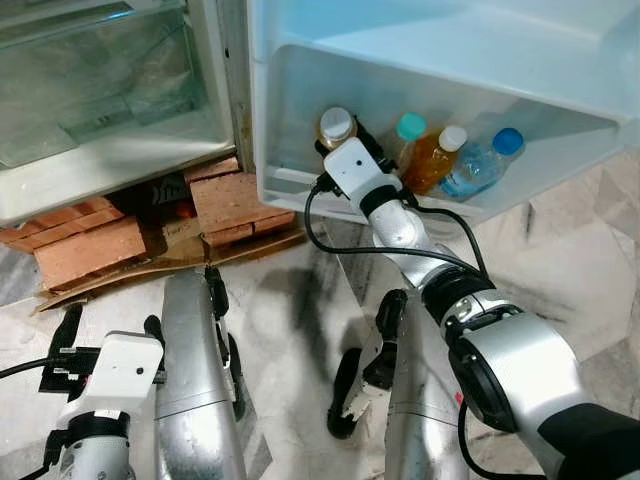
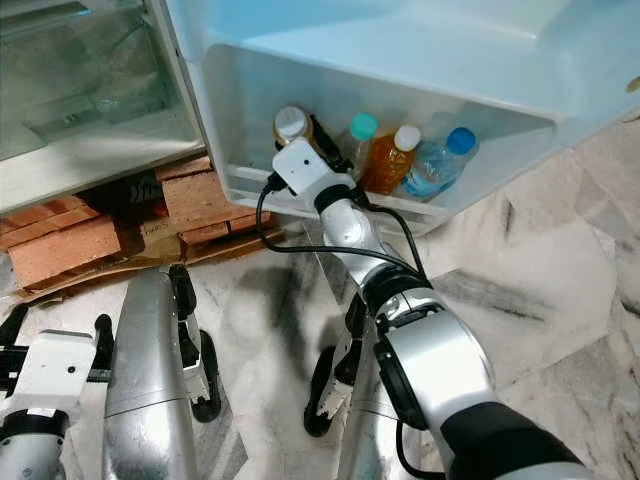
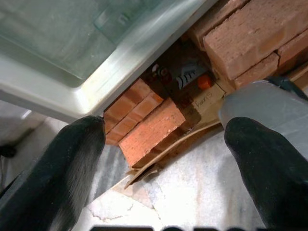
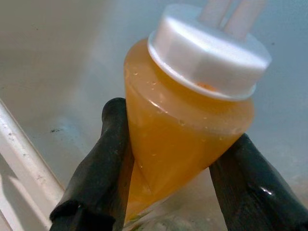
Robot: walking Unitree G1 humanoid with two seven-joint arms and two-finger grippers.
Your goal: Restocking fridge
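**Four bottles in the door shelf, the last one not yet let go**

Four bottles stand in the fridge door shelf [image 1: 290, 120], so by the look of it the restocking is well along. Three of them sit free in a row toward the right: a teal-capped bottle [image 1: 408, 130], a white-capped amber bottle [image 1: 437, 158] and a blue-capped water bottle [image 1: 482, 163], leaning close against one another. The fourth, a juice bottle [image 4: 185, 130] with a white lid and cloudy orange drink, is at the left end of the shelf with the right gripper [image 1: 362, 150] reaching in over the shelf's front wall. In the right wrist view its fingers [image 4: 98, 168] are clamped on the bottle's sides, one to each flank, just below the shoulder.

What seems left for this bottle is to settle it upright on the shelf floor, release and draw the arm out. Whether it already rests on the shelf cannot be told.

The left gripper [image 3: 163, 163] hangs idle low by the floor, fingers apart and holding nothing, facing the bricks [image 3: 154, 130] under the open fridge. No further stock is in sight.
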